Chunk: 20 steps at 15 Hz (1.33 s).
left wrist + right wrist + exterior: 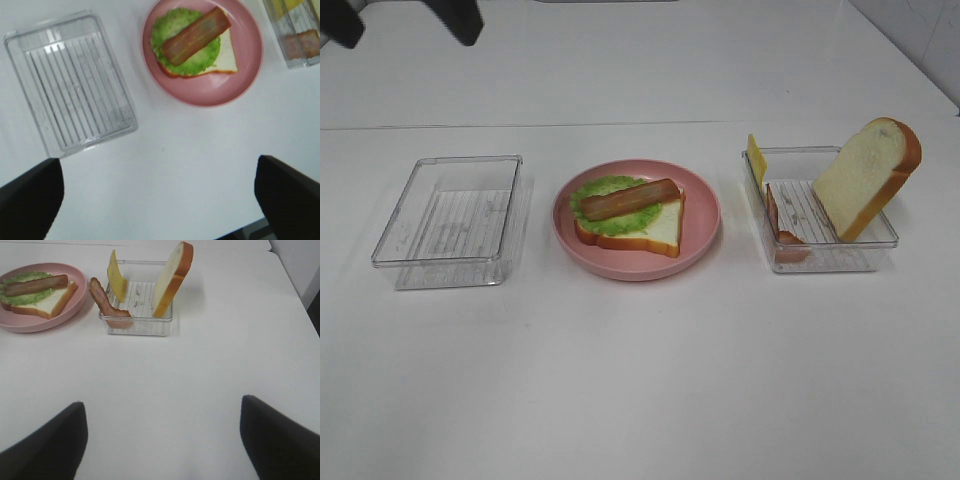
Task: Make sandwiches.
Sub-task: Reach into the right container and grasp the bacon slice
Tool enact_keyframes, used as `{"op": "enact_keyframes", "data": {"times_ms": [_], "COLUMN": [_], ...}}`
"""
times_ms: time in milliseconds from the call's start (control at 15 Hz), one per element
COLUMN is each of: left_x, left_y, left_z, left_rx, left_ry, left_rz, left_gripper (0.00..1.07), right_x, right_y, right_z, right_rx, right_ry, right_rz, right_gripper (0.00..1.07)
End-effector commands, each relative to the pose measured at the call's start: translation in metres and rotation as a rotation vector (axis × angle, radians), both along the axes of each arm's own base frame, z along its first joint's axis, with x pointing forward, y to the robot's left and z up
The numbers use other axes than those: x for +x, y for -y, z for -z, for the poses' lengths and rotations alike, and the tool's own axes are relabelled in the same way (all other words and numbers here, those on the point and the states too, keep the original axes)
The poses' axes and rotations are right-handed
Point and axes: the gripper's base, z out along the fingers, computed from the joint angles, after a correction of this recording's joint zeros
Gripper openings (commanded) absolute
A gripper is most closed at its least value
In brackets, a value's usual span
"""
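White orange-crusted bread slice [865,178], three o'clock in the clear plastic tray [830,258], lies outside the left wrist view; left gripper [157,162] and right gripper [161,402] jaws spread.

1. Worktop [640,380]: plain white.
2. Plate [702,215]: pink.
3. Flat slice [663,228]: white, with an orange-brown crust.
4. Lettuce [600,187]: green.
5. Plate bacon [630,198]: reddish brown, with a duller streak down the middle.
6. Left tray [450,275] and right tray [830,258]: clear, with ribbed lines across the floor.
7. Cheese [756,157]: yellow.
8. Tray bacon [782,235]: reddish brown.
9. Upright slice [865,175]: white face, orange-brown crust.
10. Left pincer [159,200] and right pincer [162,440]: black.
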Motion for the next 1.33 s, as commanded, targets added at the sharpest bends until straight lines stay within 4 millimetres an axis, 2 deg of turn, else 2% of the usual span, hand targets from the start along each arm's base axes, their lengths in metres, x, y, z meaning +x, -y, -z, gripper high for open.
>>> {"op": "enact_keyframes", "data": {"times_ms": [67, 133, 467, 533, 667, 733, 867, 1067, 1133, 1333], "left_x": [-0.049, -0.059, -0.156, -0.189, -0.222, -0.226, -0.255, -0.284, -0.296, -0.315], "left_y": [-0.021, -0.025, -0.064, -0.077, -0.09, -0.092, -0.106, -0.118, -0.123, -0.13], "left_z": [0.004, 0.002, -0.002, 0.003, 0.013, 0.016, 0.03, 0.056, 0.071, 0.094], "left_rx": [0.055, 0.055, 0.013, -0.008, -0.031, -0.03, -0.034, -0.05, -0.062, -0.058], "left_ry": [-0.069, -0.056, 0.068, 0.13, 0.191, 0.198, 0.299, 0.489, 0.571, 0.684], "left_rz": [0.001, 0.0, 0.0, 0.0, -0.001, -0.002, 0.002, 0.037, 0.049, 0.082], "left_gripper": [0.98, 0.98, 0.98, 0.97, 0.97, 0.97, 0.97, 0.97, 0.97, 0.97], "right_x": [-0.001, -0.001, -0.001, -0.001, -0.001, -0.001, -0.001, -0.001, -0.001, -0.001], "right_y": [0.0, 0.0, 0.0, 0.0, 0.0, 0.0, 0.0, 0.0, 0.0, 0.0], "right_z": [0.0, 0.0, 0.0, 0.0, 0.0, 0.0, 0.0, 0.0, 0.0, 0.0], "right_rx": [-0.005, -0.005, -0.005, -0.005, -0.005, -0.005, -0.005, -0.005, -0.005, -0.012], "right_ry": [0.02, 0.02, 0.02, 0.02, 0.02, 0.02, 0.02, 0.02, 0.02, 0.02], "right_rz": [0.003, 0.003, 0.003, 0.003, 0.003, 0.003, 0.003, 0.003, 0.003, 0.008], "right_gripper": [0.79, 0.79, 0.79, 0.79, 0.79, 0.79, 0.79, 0.79, 0.79, 0.79]}}
